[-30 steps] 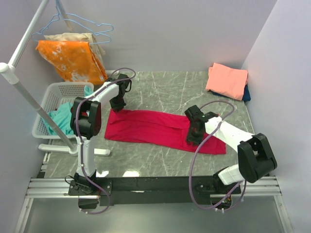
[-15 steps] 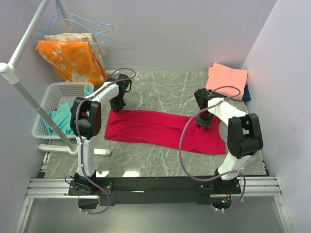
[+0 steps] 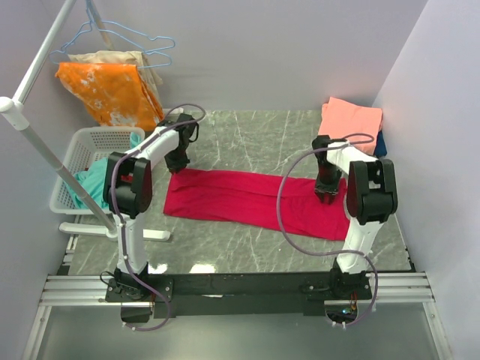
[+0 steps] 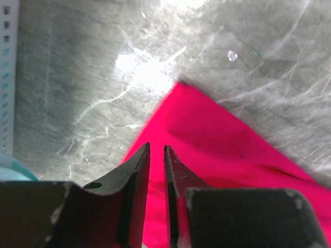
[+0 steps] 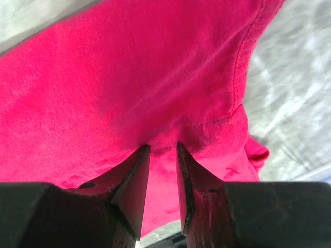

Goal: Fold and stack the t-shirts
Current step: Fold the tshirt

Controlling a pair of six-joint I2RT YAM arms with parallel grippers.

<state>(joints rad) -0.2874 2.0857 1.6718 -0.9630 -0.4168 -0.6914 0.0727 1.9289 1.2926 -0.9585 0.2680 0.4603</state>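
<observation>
Nearest the arm bases, the right end effector [image 3: 328,191] was resting slightly open on the crimson-red t-shirt [image 3: 240,196]. In the right wrist view the cloth showed in the narrow gap between its jaws, just beside a stitched hem. The shirt lay as a long folded band across the middle of the table [image 3: 247,135], and this hand was at its right end.

A little farther back, the left end effector [image 3: 180,157] hung over the band's far left corner. Its jaws were almost together above the red edge, but the wrist view did not show whether any cloth lay between them.

The step in hand looked like folding the band end over end. To do it well, each side should have a sure pinch through every layer before anything is lifted. Both ends would then need to rise together and stay low, with the cloth taut so no crease sets. The corners should meet squarely before either end is let go.

At the far right corner the salmon-pink t-shirt [image 3: 351,124] lay folded on the dark blue t-shirt [image 3: 381,144], marking where the stack should go. Far left stood a white basket [image 3: 82,146], and beyond it an orange cloth [image 3: 112,94] hung on a hanger.
</observation>
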